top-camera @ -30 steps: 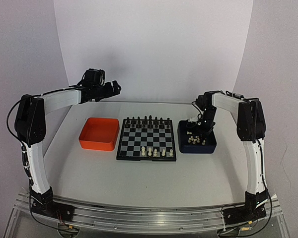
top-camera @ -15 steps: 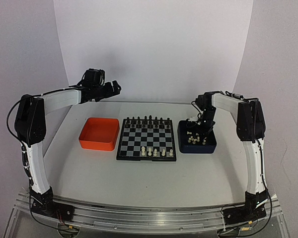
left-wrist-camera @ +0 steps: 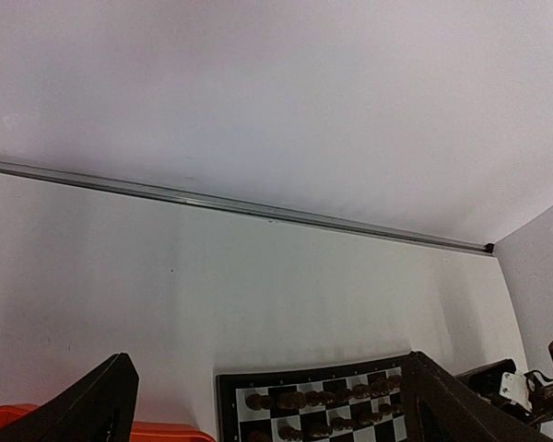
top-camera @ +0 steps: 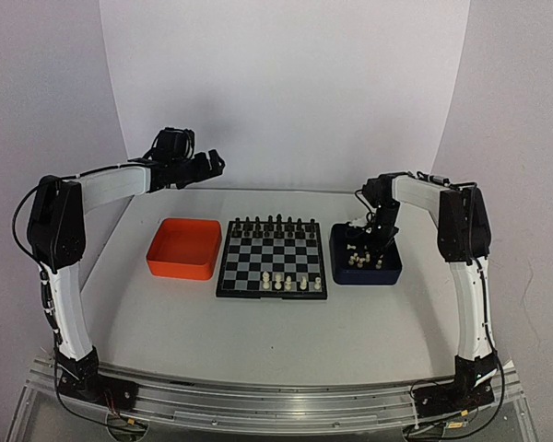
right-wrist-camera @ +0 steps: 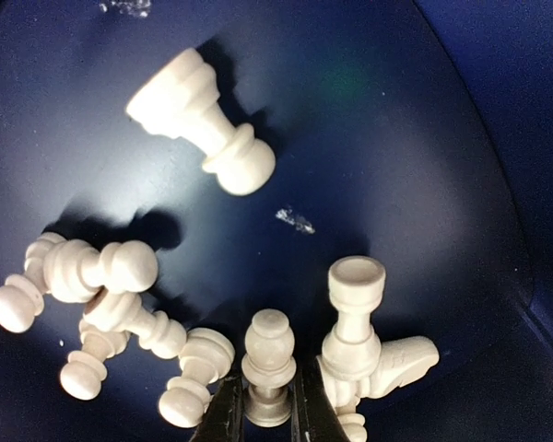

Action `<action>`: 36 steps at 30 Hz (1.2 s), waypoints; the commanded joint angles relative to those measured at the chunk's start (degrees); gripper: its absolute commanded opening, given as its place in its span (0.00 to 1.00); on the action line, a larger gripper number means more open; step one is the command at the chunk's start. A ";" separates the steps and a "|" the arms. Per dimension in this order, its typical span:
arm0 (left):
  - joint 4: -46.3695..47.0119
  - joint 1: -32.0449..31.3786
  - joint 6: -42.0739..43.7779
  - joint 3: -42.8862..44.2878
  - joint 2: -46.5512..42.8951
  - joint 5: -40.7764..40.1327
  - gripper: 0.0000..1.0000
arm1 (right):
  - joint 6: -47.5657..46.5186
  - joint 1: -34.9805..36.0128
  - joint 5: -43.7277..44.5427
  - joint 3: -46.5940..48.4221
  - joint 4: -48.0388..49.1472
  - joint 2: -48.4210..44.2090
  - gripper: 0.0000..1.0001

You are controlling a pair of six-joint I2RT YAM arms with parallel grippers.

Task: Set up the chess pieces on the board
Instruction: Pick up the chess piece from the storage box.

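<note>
Pinches a white bishop (right-wrist-camera: 267, 354) by its base in the right pincer (right-wrist-camera: 264, 398), low in the tray (right-wrist-camera: 396, 138) beside the board (top-camera: 258, 261), probably to lift it clear of loose pieces (right-wrist-camera: 198, 124). Points head away from the fingers (right-wrist-camera: 223, 416), long axis along them. Holds the left pincer (left-wrist-camera: 267, 368) agape, high over the far surface (left-wrist-camera: 166, 276).

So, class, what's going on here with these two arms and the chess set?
The right hand is down in the dark blue tray, its fingers pinching the base of a white bishop among loose white pieces. The board lies between that tray and an orange tray. Black pieces line its far edge, and a few placed white pieces stand near its front. The left hand hangs open and empty, raised behind the orange tray.
</note>
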 commanded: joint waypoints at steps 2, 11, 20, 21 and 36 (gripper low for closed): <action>0.91 0.36 -0.23 1.89 -0.91 0.65 1.00 | 0.76 -0.23 -0.29 0.27 0.93 0.09 0.06; 2.87 0.35 -0.33 0.76 -1.76 2.08 1.00 | 2.58 -0.27 -0.55 1.25 2.19 -4.59 0.00; 4.50 0.35 -0.37 0.34 -2.10 3.84 1.00 | 4.22 -0.24 -1.53 1.56 3.68 -8.22 0.00; 4.53 0.36 -0.43 0.33 -2.17 4.00 1.00 | 4.23 -0.22 -1.74 1.45 3.76 -8.69 0.00; 5.01 0.01 -3.86 0.12 -5.08 18.10 1.00 | 7.32 1.15 -27.93 -3.17 10.91 -23.47 0.00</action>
